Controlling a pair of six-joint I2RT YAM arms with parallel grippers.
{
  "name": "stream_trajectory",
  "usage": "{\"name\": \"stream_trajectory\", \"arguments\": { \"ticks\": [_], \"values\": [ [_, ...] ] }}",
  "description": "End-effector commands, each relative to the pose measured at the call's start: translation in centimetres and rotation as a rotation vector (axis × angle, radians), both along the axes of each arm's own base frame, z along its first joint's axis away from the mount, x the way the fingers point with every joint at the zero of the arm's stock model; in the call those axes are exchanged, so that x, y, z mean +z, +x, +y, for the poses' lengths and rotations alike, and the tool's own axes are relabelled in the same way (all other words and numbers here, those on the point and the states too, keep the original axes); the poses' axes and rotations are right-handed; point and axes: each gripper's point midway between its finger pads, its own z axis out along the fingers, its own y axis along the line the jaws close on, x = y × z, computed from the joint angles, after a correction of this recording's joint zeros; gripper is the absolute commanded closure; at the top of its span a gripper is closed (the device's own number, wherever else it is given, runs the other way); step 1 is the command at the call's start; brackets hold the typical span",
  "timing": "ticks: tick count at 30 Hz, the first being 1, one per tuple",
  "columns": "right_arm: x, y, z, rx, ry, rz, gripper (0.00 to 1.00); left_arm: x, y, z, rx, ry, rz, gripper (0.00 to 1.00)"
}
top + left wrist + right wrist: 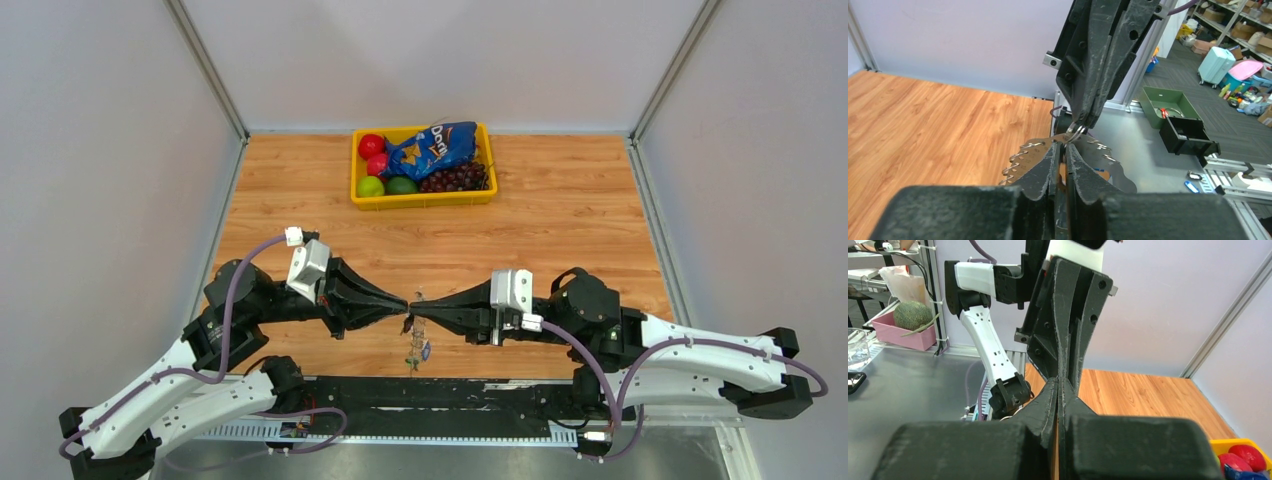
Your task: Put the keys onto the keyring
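Note:
My two grippers meet tip to tip above the table's near edge. My left gripper [400, 306] is shut on the keyring [1030, 156], a flat silvery band with several small wire loops along its edge, and holds it in the air. A blue piece [1099, 170] shows behind the jaws. My right gripper [419, 311] comes from the opposite side and its fingertips [1083, 120] are pinched on a small wire ring [1075, 132] at the band's top edge. In the top view the band hangs below the tips [412, 350]. I cannot make out separate keys.
A yellow tray [424, 198] at the back holds a blue snack bag [435, 148], red and green fruit and dark grapes. The wooden table [560, 240] ends at a black rail [440, 392] by the arm bases. Grey walls stand on three sides.

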Motion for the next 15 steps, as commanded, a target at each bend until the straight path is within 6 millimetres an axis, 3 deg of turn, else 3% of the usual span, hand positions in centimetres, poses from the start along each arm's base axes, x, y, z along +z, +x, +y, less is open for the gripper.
{"name": "stream_trajectory", "arguments": {
  "ticks": [1,6,15],
  "values": [
    [4.9,-1.2,-1.1,0.038,0.164,-0.041,1.00,-0.4,0.3,-0.2,0.007,0.010,0.014,0.79],
    [4.7,-1.2,-1.0,0.034,0.155,-0.039,1.00,0.0,0.3,-0.2,0.008,-0.003,0.005,0.60],
    [4.3,-0.8,-0.7,0.011,0.144,-0.032,1.00,0.8,-0.5,0.3,-0.017,-0.036,-0.021,0.48]
  ]
}}
